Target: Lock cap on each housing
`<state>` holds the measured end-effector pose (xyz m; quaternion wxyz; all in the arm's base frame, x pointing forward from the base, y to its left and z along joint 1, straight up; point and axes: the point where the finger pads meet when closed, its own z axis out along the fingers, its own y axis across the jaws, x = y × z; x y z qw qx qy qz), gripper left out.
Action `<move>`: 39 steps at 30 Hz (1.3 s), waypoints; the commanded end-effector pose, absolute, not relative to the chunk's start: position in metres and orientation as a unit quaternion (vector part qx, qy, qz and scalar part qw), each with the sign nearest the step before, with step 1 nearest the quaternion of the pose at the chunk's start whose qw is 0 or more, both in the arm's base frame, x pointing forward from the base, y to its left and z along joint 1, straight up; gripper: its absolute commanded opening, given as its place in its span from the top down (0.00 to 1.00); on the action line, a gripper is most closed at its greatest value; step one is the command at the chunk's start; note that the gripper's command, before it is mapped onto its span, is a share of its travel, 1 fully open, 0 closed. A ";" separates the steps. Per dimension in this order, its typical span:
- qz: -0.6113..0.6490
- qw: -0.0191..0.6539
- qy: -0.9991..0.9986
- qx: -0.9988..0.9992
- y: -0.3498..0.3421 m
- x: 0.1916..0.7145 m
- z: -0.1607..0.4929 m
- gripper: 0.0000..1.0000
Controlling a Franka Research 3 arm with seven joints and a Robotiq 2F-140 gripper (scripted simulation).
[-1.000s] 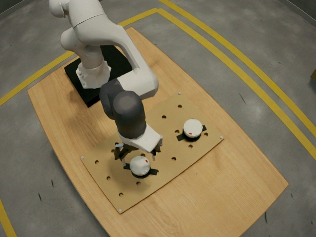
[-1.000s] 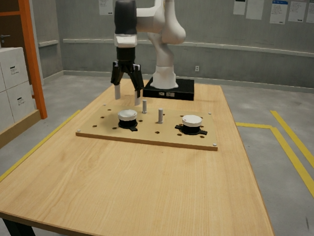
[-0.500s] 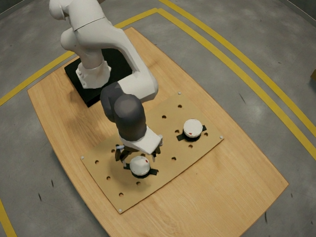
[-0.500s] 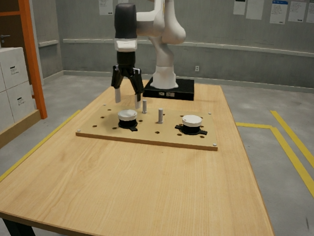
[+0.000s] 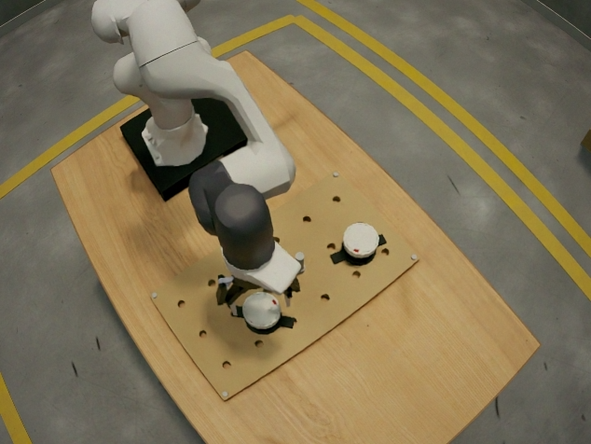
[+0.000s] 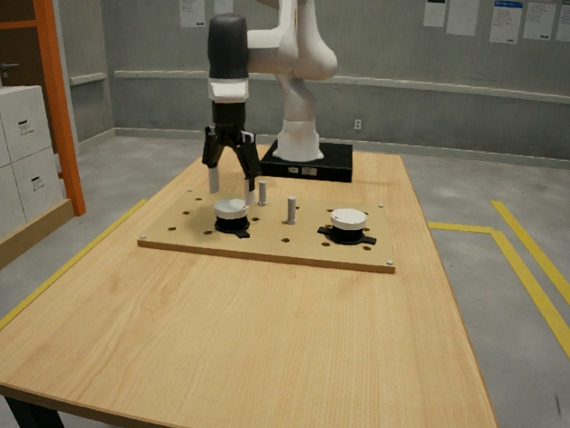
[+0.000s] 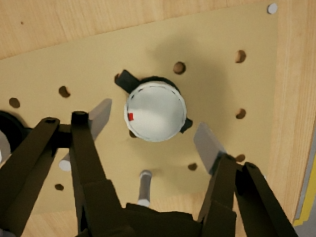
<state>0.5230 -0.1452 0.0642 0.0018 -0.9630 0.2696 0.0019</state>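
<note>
The pincer [image 5: 261, 304] [image 6: 231, 193] [image 7: 154, 120] is spread wide, pointing down, holding nothing; its fingertips stand apart on either side of and above the first cap [image 5: 261, 310] [image 6: 231, 208] [image 7: 156, 111]. This white cap tops the first housing [image 5: 262, 329] [image 6: 231, 224] [image 7: 127, 81], lower centre of the top view; the housing is upright, its long axis vertical, its black tabs running from left to lower right. The cap's red mark [image 5: 273, 301] [image 7: 131, 117] faces upper right there. The second cap [image 5: 361, 239] [image 6: 348, 218], right of centre, sits on an upright second housing [image 5: 360, 260] [image 6: 346, 234], red mark toward the lower edge, tabs from lower left to upper right. Both stand on a tan drilled board [image 5: 286, 334] [image 6: 257, 245] [image 7: 210, 39] upon a wooden desk [image 5: 405, 334] [image 6: 276, 345] [image 7: 75, 19]. Beyond lie a grey floor [image 5: 477, 71] [image 6: 465, 183] with yellow lines and, in the exterior view, a grey wall [image 6: 207, 101].

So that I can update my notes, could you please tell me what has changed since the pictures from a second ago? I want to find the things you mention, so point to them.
The open gripper [image 5: 260, 304] [image 6: 231, 197] [image 7: 154, 120] has moved down towards the nearer white cap [image 5: 260, 312] [image 6: 231, 209] [image 7: 156, 116]. Nothing was gripped or released; both caps look unmoved.
</note>
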 end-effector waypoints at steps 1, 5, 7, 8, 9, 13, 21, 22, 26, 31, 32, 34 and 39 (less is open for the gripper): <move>0.000 0.000 0.272 -0.962 -0.146 0.524 0.058 0.22; 0.000 0.000 0.272 -0.962 -0.146 0.524 0.054 0.22; 0.000 0.000 0.272 -0.962 -0.146 0.524 0.051 0.22; 0.000 0.000 0.272 -0.962 -0.146 0.524 0.050 0.22; 0.000 0.000 0.272 -0.962 -0.146 0.524 0.050 0.22; 0.000 0.000 0.272 -0.962 -0.146 0.524 0.047 0.22; 0.000 0.000 0.272 -0.962 -0.146 0.524 0.042 0.22; 0.000 0.000 0.272 -0.962 -0.146 0.524 0.041 0.22; 0.000 0.000 0.272 -0.962 -0.146 0.524 0.040 0.22; 0.000 0.000 0.272 -0.962 -0.146 0.524 0.039 0.22; 0.000 0.000 0.272 -0.962 -0.146 0.524 0.039 0.22; 0.000 0.000 0.272 -0.962 -0.146 0.524 0.038 0.22; 0.000 0.000 0.272 -0.962 -0.146 0.524 0.038 0.22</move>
